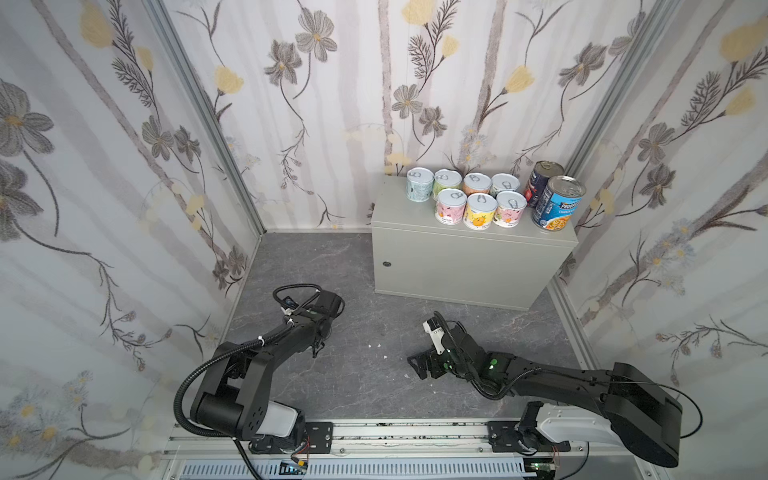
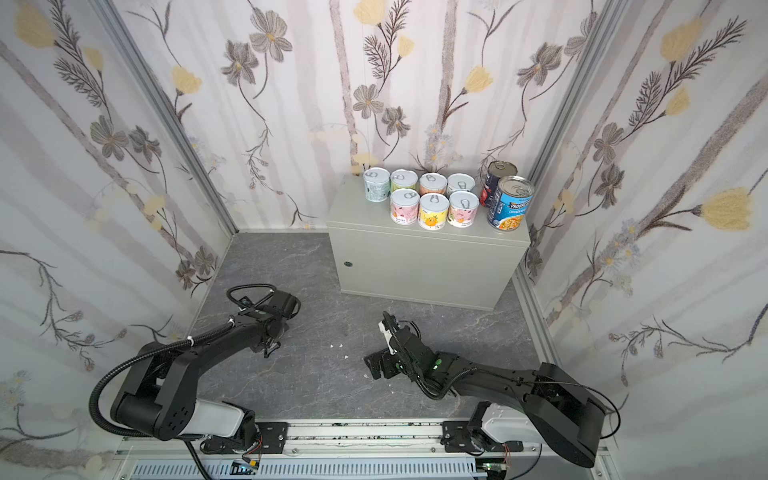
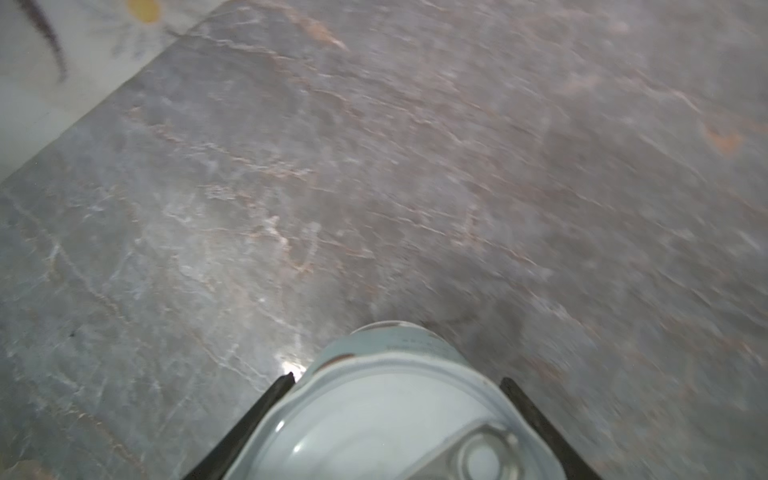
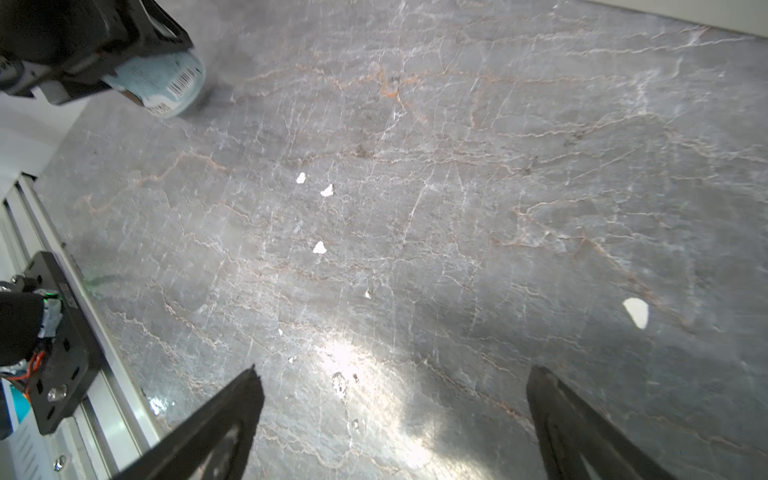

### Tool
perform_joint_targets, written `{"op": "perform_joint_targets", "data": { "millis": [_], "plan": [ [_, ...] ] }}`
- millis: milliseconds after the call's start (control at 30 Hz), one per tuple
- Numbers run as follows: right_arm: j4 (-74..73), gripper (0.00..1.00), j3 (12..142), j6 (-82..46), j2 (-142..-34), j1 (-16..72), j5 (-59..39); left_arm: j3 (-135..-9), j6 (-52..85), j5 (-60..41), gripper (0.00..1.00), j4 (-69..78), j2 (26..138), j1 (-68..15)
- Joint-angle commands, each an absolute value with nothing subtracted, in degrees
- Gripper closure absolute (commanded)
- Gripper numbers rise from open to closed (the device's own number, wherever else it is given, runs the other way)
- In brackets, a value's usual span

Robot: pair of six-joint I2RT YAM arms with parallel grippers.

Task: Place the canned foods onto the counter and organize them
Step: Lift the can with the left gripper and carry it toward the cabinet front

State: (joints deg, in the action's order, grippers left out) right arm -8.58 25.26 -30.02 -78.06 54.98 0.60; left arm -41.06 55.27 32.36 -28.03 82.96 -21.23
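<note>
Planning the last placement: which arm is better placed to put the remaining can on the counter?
Left. The left gripper grips the teal pull-tab can; the right gripper hangs open and empty over the marbled floor.

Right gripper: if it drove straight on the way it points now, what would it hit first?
Most likely the grey marbled floor, near the white flecks. The open right gripper angles down at it with nothing between. Depth is hard to judge.

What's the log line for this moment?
left tool: shut on teal can | right tool: open, empty | counter: nine cans
</note>
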Motion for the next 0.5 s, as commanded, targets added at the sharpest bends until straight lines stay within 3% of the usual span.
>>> {"op": "perform_joint_targets", "data": {
  "millis": [0, 300, 467],
  "plan": [
    [-13.24, 0.0, 23.21, -32.86, -75.57, 53.54, 2.27, -43.34, 53.0, 33.82, 0.38, -25.93, 85.0, -26.37],
    [-10.93, 0.0, 17.26, -34.74, -63.8, 45.21, 3.34, -51.15, 51.88, 35.97, 0.39, -24.83, 95.15, -43.92],
    [-8.18, 0.0, 14.39, -34.46, -57.44, 41.12, 3.14, -53.41, 51.87, 33.76, 0.39, -23.16, 98.91, -49.52]
  ]
}}
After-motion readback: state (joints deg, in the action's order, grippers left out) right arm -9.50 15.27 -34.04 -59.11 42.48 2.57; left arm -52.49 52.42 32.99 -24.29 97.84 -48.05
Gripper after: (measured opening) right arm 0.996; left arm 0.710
